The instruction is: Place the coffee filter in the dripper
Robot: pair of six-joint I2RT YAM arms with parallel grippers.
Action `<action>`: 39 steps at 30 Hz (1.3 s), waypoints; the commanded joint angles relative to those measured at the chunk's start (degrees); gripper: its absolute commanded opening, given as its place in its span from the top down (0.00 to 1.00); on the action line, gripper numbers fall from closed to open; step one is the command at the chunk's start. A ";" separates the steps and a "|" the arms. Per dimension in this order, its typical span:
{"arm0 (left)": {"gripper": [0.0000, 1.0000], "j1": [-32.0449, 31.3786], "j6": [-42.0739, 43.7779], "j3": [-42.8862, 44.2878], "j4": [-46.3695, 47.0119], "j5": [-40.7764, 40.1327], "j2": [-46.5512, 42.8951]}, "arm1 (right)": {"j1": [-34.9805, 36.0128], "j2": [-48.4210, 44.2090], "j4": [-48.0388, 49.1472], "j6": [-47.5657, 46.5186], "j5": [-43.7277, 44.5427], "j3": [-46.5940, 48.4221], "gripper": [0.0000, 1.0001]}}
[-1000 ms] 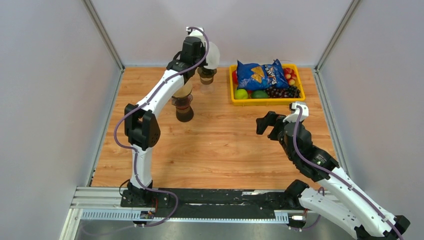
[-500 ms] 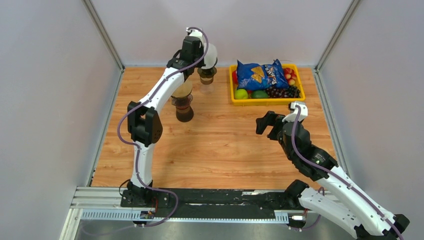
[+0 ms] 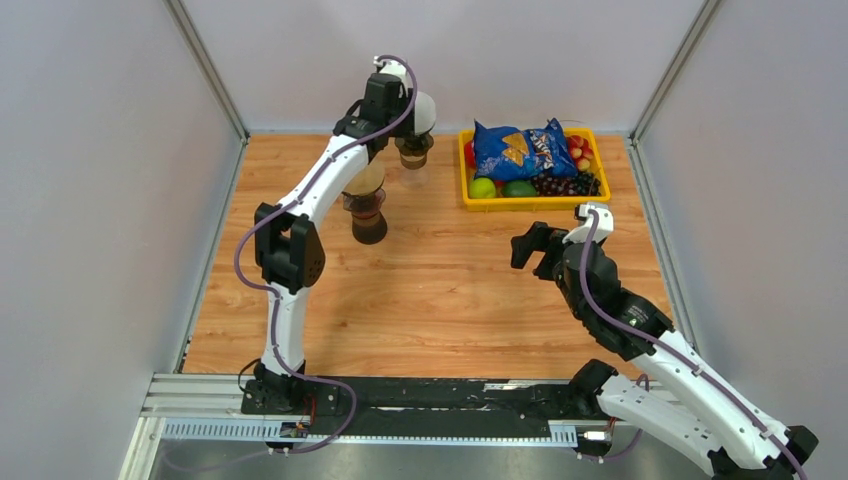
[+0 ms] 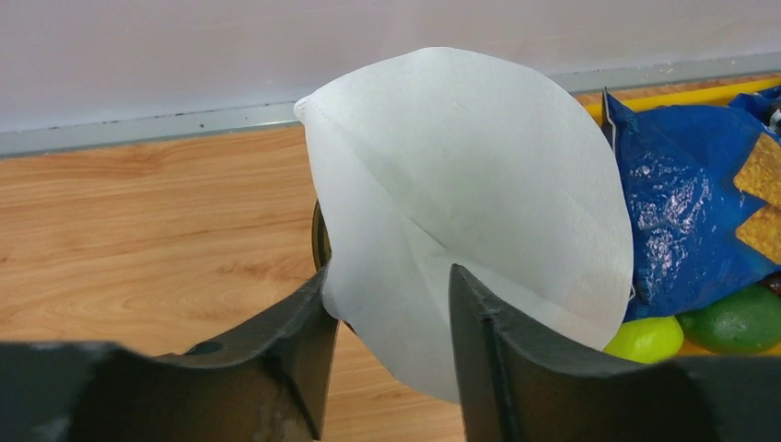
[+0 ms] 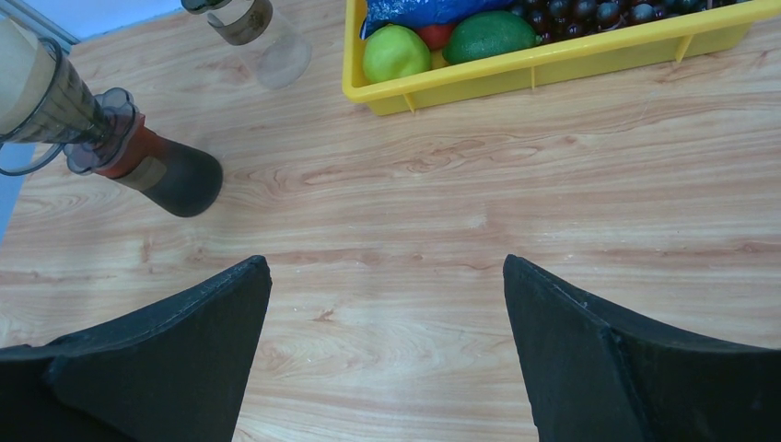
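Observation:
The white paper coffee filter (image 4: 470, 166) stands as an open cone in the brown dripper (image 4: 318, 241), whose rim just shows at the filter's left edge. My left gripper (image 4: 389, 273) is open, its fingers apart on either side of the filter's lower part, the left one touching the paper. From above, the filter (image 3: 425, 110) and dripper (image 3: 413, 150) sit at the back of the table under the left gripper (image 3: 405, 112). My right gripper (image 5: 386, 262) is open and holds nothing, hovering over bare wood at mid-right (image 3: 528, 245).
A second dripper with brown filters sits on a dark carafe (image 3: 367, 205), left of the first and also in the right wrist view (image 5: 138, 161). A yellow tray (image 3: 530, 203) at back right holds a blue chip bag (image 3: 515, 148) and fruit.
The left gripper's jaws have opened off the filter, which stays in the dripper. The left arm shifted slightly. The right arm has not moved.

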 commanded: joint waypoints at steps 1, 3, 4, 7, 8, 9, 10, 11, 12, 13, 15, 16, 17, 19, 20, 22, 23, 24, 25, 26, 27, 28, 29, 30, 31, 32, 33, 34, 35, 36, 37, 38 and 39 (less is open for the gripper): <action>0.38 0.32 -0.35 2.78 0.95 0.51 -6.97 | -0.07 0.27 2.23 -0.43 1.14 0.84 0.00; 0.32 0.32 -0.55 2.37 1.25 0.06 -8.43 | -0.05 0.27 2.23 -0.33 1.13 0.81 0.00; 0.31 0.30 -0.57 1.72 1.51 -0.20 -8.96 | -0.05 0.22 2.15 -0.34 1.09 0.79 0.00; 0.28 0.34 -0.66 0.02 3.17 -0.57 -11.70 | -0.06 0.22 2.16 -0.51 1.13 0.78 0.00; 0.27 0.33 -0.63 -0.82 4.08 -0.49 -12.27 | -0.06 0.25 2.25 -0.51 1.22 0.78 0.00; 0.26 0.35 -0.60 -1.80 4.64 -0.27 -13.13 | -0.05 0.23 2.19 -0.63 1.37 0.79 0.00; 0.25 0.33 -0.59 -2.24 5.83 -0.11 -13.51 | -0.05 0.19 2.15 -0.55 1.43 0.78 0.00; 0.25 0.33 -0.59 -2.64 6.30 0.22 -13.85 | -0.05 0.24 2.23 -0.52 1.48 0.79 0.00; 0.25 0.32 -0.44 -2.66 7.19 0.48 -13.87 | -0.05 0.32 2.20 -0.52 1.47 0.78 0.00; 0.25 0.32 -0.34 -2.72 7.73 1.27 -13.73 | -0.05 0.34 2.15 -0.51 1.49 0.74 0.00; 0.26 0.34 -0.16 -2.50 9.70 2.72 -12.85 | -0.10 0.45 2.14 -0.51 1.47 0.73 0.00; 0.28 0.33 -0.15 -2.24 10.72 3.18 -12.36 | -0.06 0.51 2.14 -0.51 1.49 0.78 0.00; 0.29 0.32 -0.28 -1.45 11.08 3.92 -11.22 | -0.07 0.54 2.15 -0.56 1.48 0.73 0.00; 0.32 0.33 -0.87 0.83 11.17 4.59 -8.89 | -0.09 0.62 2.14 -0.60 1.52 0.71 0.00; 0.35 0.33 -1.10 1.80 10.93 4.69 -7.96 | -0.06 0.66 2.14 -0.61 1.56 0.65 0.00; 0.38 0.34 -1.38 4.53 10.34 4.43 -4.13 | -0.06 0.66 2.11 -0.60 1.55 0.62 0.00; 0.39 0.33 -1.38 6.44 10.10 4.35 -3.12 | -0.05 0.66 2.14 -0.68 1.45 0.62 0.00; 0.41 0.32 -1.31 7.24 9.68 4.11 -1.28 | -0.10 0.66 2.12 -0.73 1.48 0.57 0.00; 0.44 0.32 -1.26 8.45 9.55 4.05 -0.46 | -0.06 0.65 2.09 -0.84 1.47 0.47 0.00; 0.44 0.43 -1.15 8.86 9.57 3.92 0.85 | -0.06 0.65 2.06 -0.88 1.48 0.32 0.00; 0.47 0.47 -1.09 9.30 9.76 3.83 1.40 | -0.05 0.56 2.07 -1.01 1.62 0.20 0.00; 0.49 0.64 -1.09 9.37 9.81 3.65 2.44 | -0.05 0.53 2.01 -1.04 1.66 0.06 0.00; 0.51 0.70 -1.19 9.43 9.87 3.56 2.85 | -0.07 0.53 1.87 -1.04 1.70 -0.04 0.00; 0.52 0.97 -1.42 9.44 9.77 3.53 3.66 | -0.06 0.54 1.88 -1.05 1.74 -0.12 0.00; 0.52 1.17 -1.58 9.44 9.48 3.68 3.94 | -0.08 0.52 1.80 -1.11 1.81 -0.17 0.00; 0.52 1.48 -2.15 9.31 9.36 4.40 4.37 | -0.08 0.46 1.75 -1.18 1.90 -0.29 0.00; 0.52 1.69 -2.63 9.11 9.36 4.81 4.52 | -0.06 0.47 1.79 -1.21 2.02 -0.41 0.00; 0.52 2.05 -2.75 8.68 9.34 5.50 4.74 | -0.06 0.46 1.70 -1.22 2.08 -0.62 0.00; 0.52 2.15 -2.89 8.49 9.33 5.63 4.79 | -0.05 0.46 1.66 -1.23 2.20 -0.86 0.00; 0.52 2.41 -2.88 8.17 9.33 5.68 4.89 | -0.05 0.55 1.70 -1.17 2.23 -1.02 0.00; 0.52 2.46 -2.88 8.02 9.33 5.76 5.04 | -0.05 0.57 1.72 -1.12 2.20 -1.17 0.00; 0.52 2.62 -2.79 7.79 9.33 5.98 5.17 | -0.05 0.57 1.71 -1.11 2.26 -1.28 0.00; 0.52 2.66 -2.65 7.74 9.33 6.04 5.43 | -0.05 0.63 1.71 -1.09 2.22 -1.38 0.00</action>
